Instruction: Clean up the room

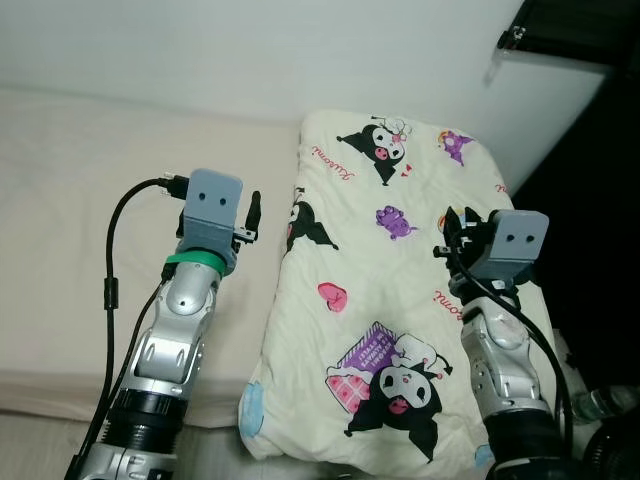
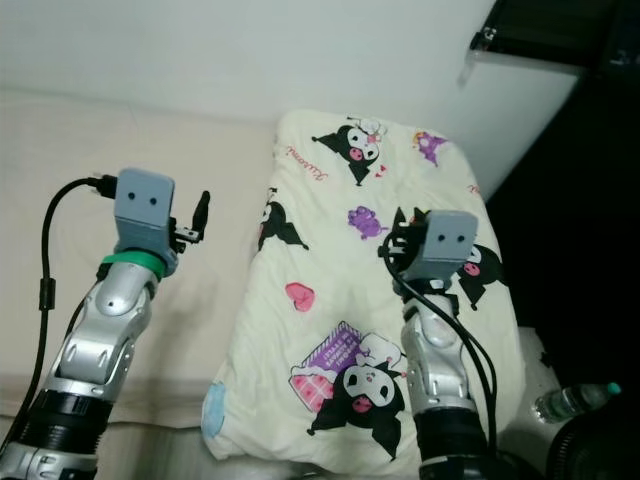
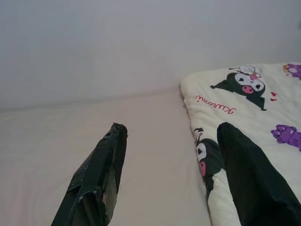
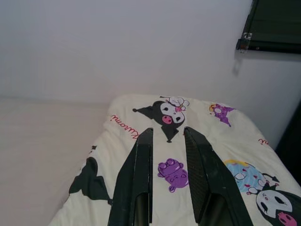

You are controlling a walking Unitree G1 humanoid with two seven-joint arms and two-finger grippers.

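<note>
Left eye view gives you the whole scene, so start at your far left: the cream bed sheet (image 1: pixel 70 230) spreads flat and bare up to the white wall (image 1: pixel 250 50). Your left arm rises over that sheet, its black cable (image 1: pixel 112 290) looping beside it and a green band (image 1: pixel 195 260) around the wrist. The left gripper (image 3: pixel 171 141) hovers above the sheet just beside the left edge of the folded blanket. Through the left wrist view you see its two black fingers (image 3: pixel 101 174) spread wide apart with nothing between them; one finger sits over bare sheet, the other over the blanket's edge.

Moving right, the folded blanket (image 1: pixel 380 300) lies on the bed, pale yellow with black-and-white cartoon characters, a pink heart and purple figures printed on it. Its far end reaches close to the wall and its near end hangs at the mattress edge.

Further right, your right arm stands over the blanket's right side. The right gripper (image 4: pixel 167 160) hovers above the print, and in the right wrist view its fingers (image 4: pixel 138 174) run nearly parallel with only a narrow gap, gripping nothing.

At your far right, a dark cabinet (image 1: pixel 570 30) sits high against the wall, and a clear plastic bottle (image 2: pixel 575 400) with a teal cap lies on the dark floor beside the bed.
</note>
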